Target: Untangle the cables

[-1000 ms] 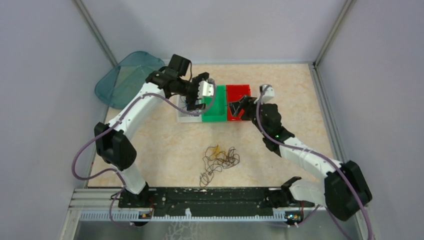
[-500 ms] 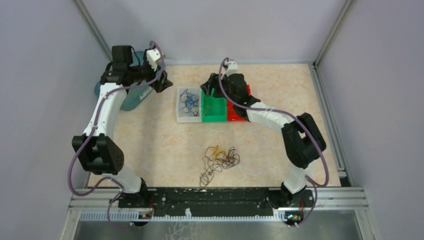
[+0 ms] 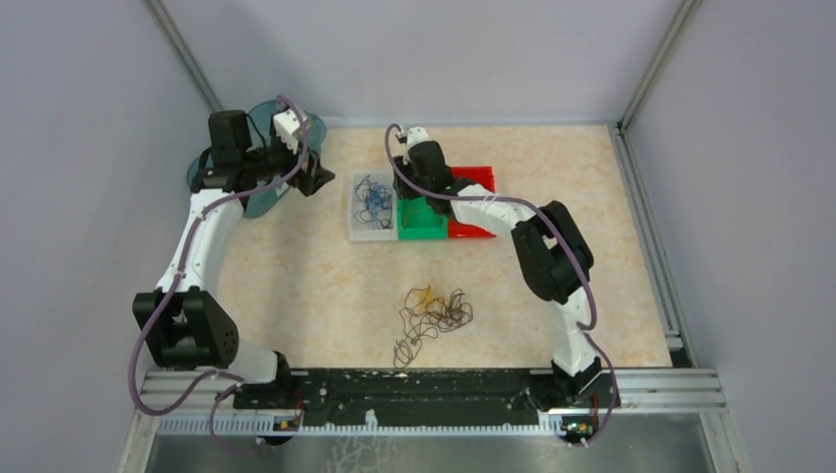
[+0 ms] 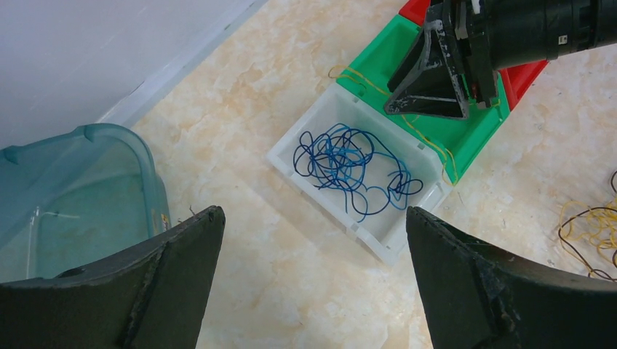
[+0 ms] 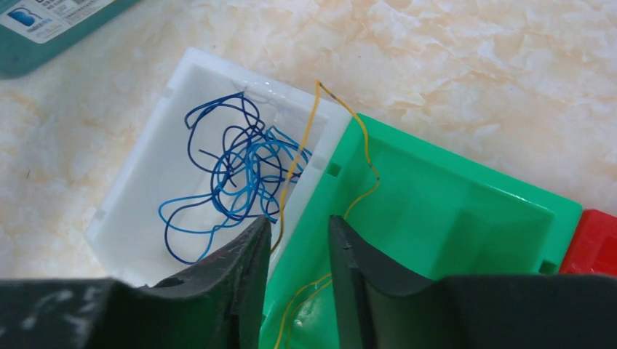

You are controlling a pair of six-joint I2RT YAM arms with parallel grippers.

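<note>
Both arms have swung leftward within the second: my left arm from the bins out over the translucent teal plastic tub (image 4: 109, 132), my right from the red bin across to the seam between white and green. At far left, my left gripper (image 4: 313, 214) hangs spread as wide as it goes, holding nothing. Next along, the shallow white plastic bin (image 4: 291, 154) holds the bundle of curly blue wire (image 4: 342, 160). A thin yellow wire strand (image 5: 306, 134) arches over that bin's far corner and runs down between the fingers of my right gripper (image 5: 298, 222), whose jaws have narrowed but show a gap on either side of it; it looks bracketed, not pinched. I judge this the sorting of yellow, with the next move being to close on the strand, lift it clear of the blue and lay it wholly in the green plastic bin (image 5: 451, 211). Nearer my bases, a knot of dark and yellow strands (image 3: 432, 313) waits, well apart from both grippers. The red plastic bin (image 5: 596, 240) closes the row.
</note>
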